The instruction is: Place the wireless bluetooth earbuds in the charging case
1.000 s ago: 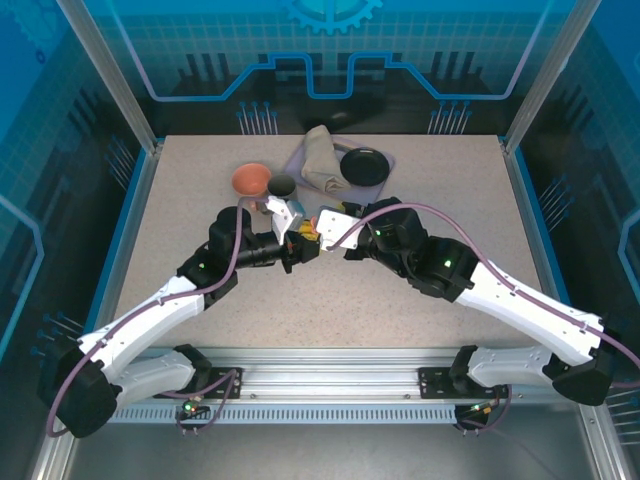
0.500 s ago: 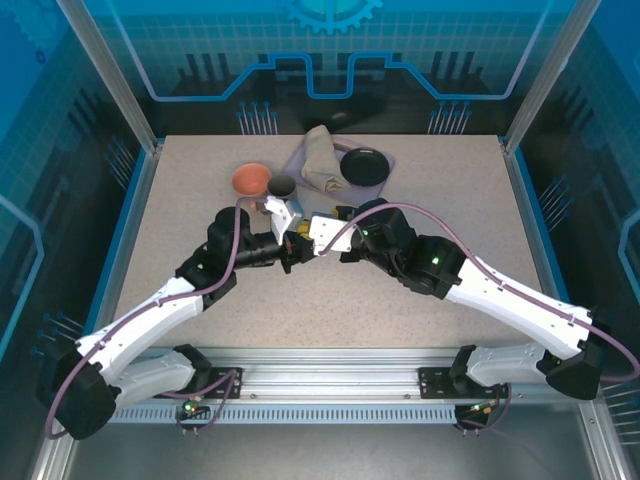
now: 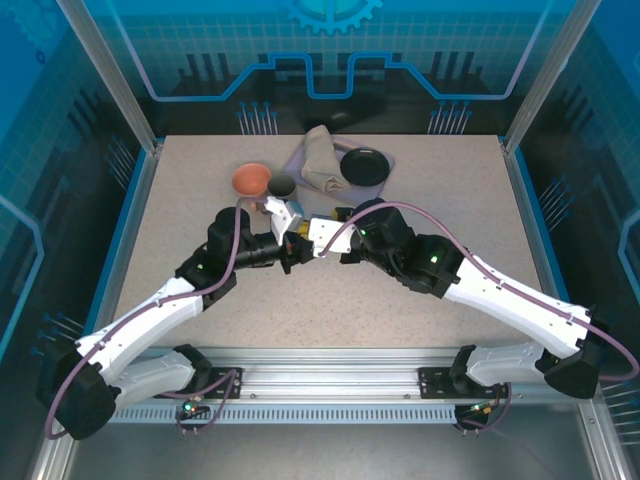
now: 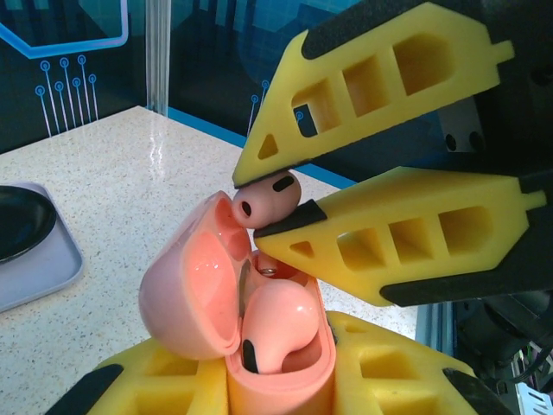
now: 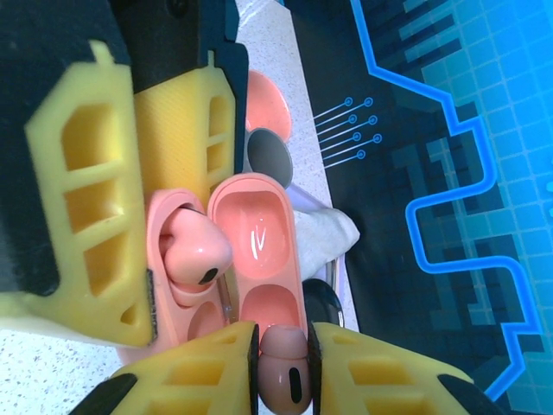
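The left gripper is clamped on the pink case, one yellow finger pressed to each side of its lower shell, and holds it over the middle of the table. The lid stands hinged open, leaning left in the left wrist view. The seated earbud fills one socket, rounded body up. The free socket beside it shows a glint of metal at its bottom.

The right gripper is closed on the held earbud, also pink, pinched between its two fingertips. That earbud hangs just above the case's mouth, over the free socket and close by the lid's upper rim (whether it touches the rim I cannot tell).

From above, the two grippers meet tip to tip. Behind them stand an orange bowl and a dark bowl. Further back are a bunched cloth and a black plate on a grey tray.
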### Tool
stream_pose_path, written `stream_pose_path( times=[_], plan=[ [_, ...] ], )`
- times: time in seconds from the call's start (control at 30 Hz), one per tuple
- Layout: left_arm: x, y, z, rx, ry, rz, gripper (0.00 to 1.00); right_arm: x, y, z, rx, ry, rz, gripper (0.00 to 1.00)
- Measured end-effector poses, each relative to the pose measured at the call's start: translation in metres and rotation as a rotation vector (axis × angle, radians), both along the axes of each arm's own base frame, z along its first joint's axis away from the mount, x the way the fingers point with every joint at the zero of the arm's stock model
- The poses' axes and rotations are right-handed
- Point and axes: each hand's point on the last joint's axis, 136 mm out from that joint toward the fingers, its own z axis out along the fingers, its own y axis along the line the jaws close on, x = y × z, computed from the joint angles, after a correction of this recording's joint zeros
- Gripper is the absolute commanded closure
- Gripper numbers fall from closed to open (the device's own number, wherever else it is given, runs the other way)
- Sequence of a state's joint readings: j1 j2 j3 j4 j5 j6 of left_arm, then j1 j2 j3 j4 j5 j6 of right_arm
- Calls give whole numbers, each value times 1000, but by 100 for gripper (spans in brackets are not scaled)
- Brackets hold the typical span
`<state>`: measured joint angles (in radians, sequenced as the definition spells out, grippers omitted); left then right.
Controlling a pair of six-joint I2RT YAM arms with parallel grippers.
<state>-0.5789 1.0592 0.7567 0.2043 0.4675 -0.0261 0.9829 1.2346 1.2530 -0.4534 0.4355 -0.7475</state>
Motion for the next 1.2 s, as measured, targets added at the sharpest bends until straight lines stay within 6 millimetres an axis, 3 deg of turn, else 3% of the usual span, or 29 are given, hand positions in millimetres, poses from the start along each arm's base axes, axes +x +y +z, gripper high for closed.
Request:
stream_pose_path(
  times=[0.63, 1.2],
  plan=[
    [-3, 2, -3, 9, 11, -1, 100, -6, 0, -6, 113, 189, 51, 76],
    [-4, 1, -4, 9, 11, -3, 100, -9, 6, -6, 154, 248, 81, 75]
  ],
)
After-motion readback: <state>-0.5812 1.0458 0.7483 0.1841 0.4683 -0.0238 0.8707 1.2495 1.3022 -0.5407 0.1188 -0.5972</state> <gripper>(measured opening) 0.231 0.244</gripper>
